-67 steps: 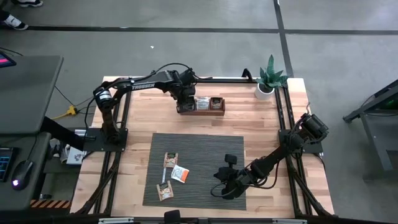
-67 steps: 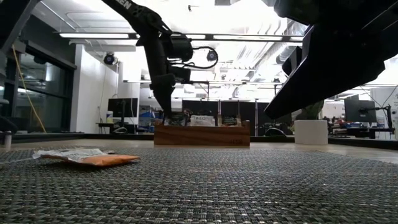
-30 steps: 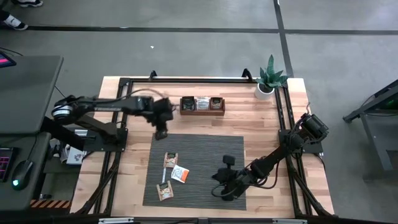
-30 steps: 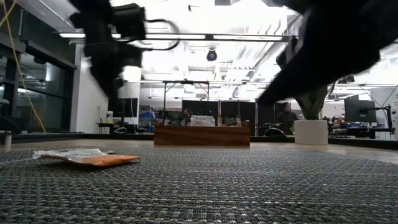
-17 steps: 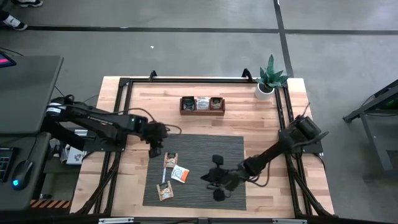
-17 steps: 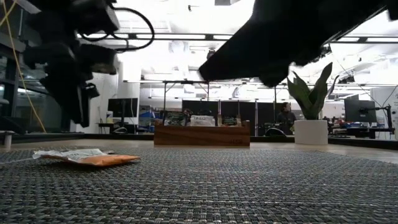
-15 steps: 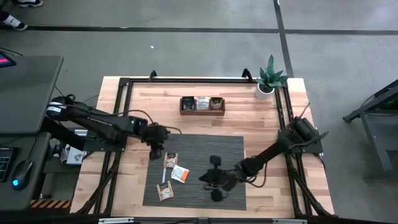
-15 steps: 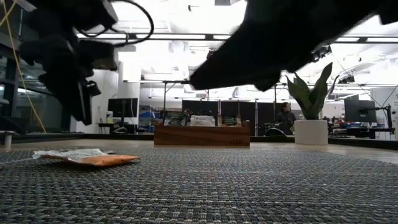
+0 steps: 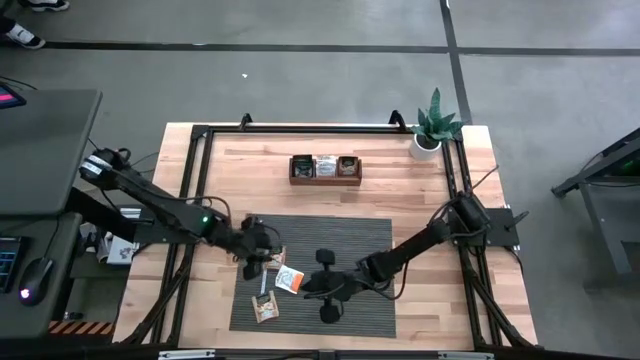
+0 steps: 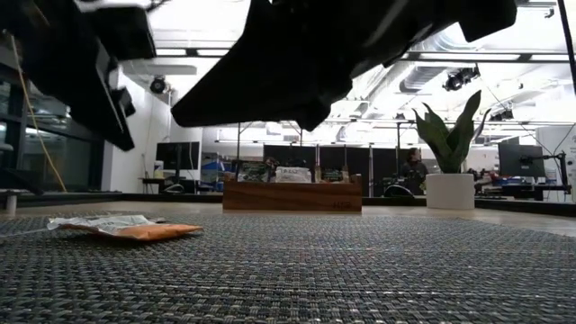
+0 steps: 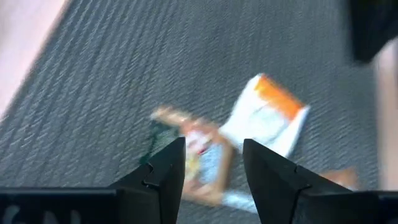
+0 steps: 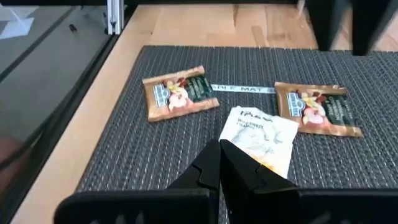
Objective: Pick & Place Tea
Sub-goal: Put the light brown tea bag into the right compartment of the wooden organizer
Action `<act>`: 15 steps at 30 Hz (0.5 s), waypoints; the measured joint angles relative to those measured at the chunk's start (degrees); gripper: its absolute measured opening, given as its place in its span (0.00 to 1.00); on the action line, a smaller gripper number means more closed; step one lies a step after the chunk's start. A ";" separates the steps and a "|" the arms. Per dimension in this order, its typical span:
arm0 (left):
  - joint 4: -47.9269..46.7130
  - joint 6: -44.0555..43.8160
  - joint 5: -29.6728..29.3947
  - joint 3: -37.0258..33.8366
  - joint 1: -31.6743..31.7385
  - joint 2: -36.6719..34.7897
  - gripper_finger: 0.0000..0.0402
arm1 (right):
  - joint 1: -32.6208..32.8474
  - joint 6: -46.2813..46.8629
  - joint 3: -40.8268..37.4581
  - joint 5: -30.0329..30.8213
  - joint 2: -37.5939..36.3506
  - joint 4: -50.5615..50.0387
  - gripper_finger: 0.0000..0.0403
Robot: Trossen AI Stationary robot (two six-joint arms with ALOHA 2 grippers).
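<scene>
Around the three tea sachets (image 9: 277, 281) both grippers are crowding in: left gripper (image 9: 254, 262) beside them, right gripper (image 9: 312, 286) opposite. Mat (image 9: 355, 235) beyond the sachets is probably lying bare.

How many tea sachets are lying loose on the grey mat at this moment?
3. One tan sachet nearest the mat's front edge, a second tan sachet under the left gripper, and the white-and-orange sachet between them. More sit in the wooden holder.
</scene>
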 joint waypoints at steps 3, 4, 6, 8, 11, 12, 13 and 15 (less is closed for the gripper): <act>2.81 -2.41 -3.11 0.04 -3.17 0.02 0.39 | -0.33 0.04 0.08 0.05 0.00 -0.35 0.01; 3.83 -3.45 -4.57 0.04 -4.12 0.21 0.39 | -0.33 -0.29 0.07 0.08 0.00 -0.64 0.01; 5.31 -5.09 -6.53 0.04 -5.46 0.64 0.39 | -0.39 -0.57 0.06 -0.13 0.00 -0.74 0.00; 5.46 -6.09 -7.65 0.04 -6.83 0.87 0.39 | -0.59 -0.19 0.06 -0.16 0.00 -0.85 0.01; 3.75 -7.58 -10.11 0.04 -8.32 0.89 0.39 | -0.60 -0.73 0.06 -0.19 0.00 -0.66 0.00; 2.69 -8.00 -11.06 0.04 -8.56 0.90 0.39 | -0.64 -1.16 0.06 -0.19 0.00 0.07 0.00; 1.55 -8.22 -11.76 0.04 -8.55 0.90 0.39 | -0.71 -1.26 0.06 -0.44 0.00 0.81 0.00; -0.49 -8.76 -12.16 0.04 -8.45 0.90 0.39 | -1.17 -1.78 0.06 -1.92 0.00 2.30 0.00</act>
